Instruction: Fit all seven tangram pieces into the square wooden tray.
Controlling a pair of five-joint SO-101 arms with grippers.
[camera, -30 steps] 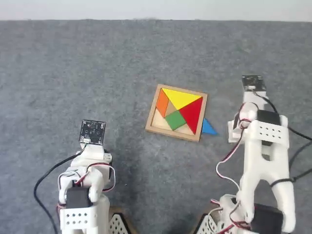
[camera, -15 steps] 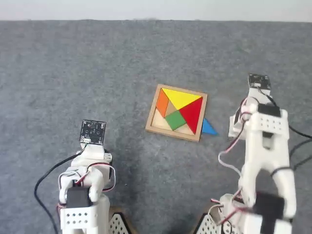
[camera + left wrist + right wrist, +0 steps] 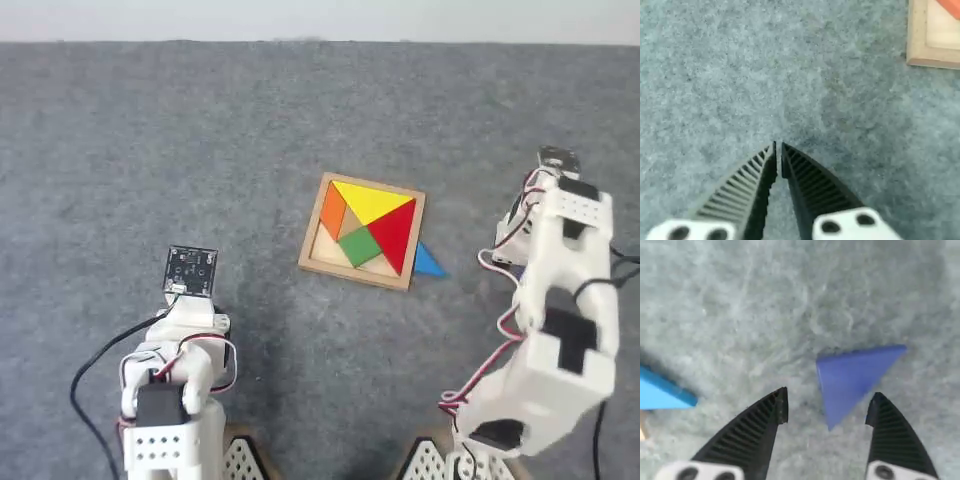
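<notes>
The square wooden tray (image 3: 311,260) lies mid-table and holds a yellow triangle (image 3: 370,200), an orange piece (image 3: 332,211), a red triangle (image 3: 396,236) and a green square (image 3: 358,247). A light blue triangle (image 3: 429,262) rests on the carpet against the tray's right corner. In the right wrist view a dark blue triangle (image 3: 855,374) lies flat on the carpet, between the spread fingers of my open right gripper (image 3: 830,396) and partly beyond their tips; the light blue triangle (image 3: 662,392) sits off to one side. My left gripper (image 3: 778,146) is shut on nothing, low over bare carpet short of the tray's corner (image 3: 932,37).
Grey carpet covers the whole table. The right arm (image 3: 560,250) stands to the right of the tray, the left arm (image 3: 185,330) at the front left. Bare wood shows along the tray's lower side (image 3: 325,250).
The right arm has swung to the right, away from the tray. The left arm and all the tray pieces have stayed put.
</notes>
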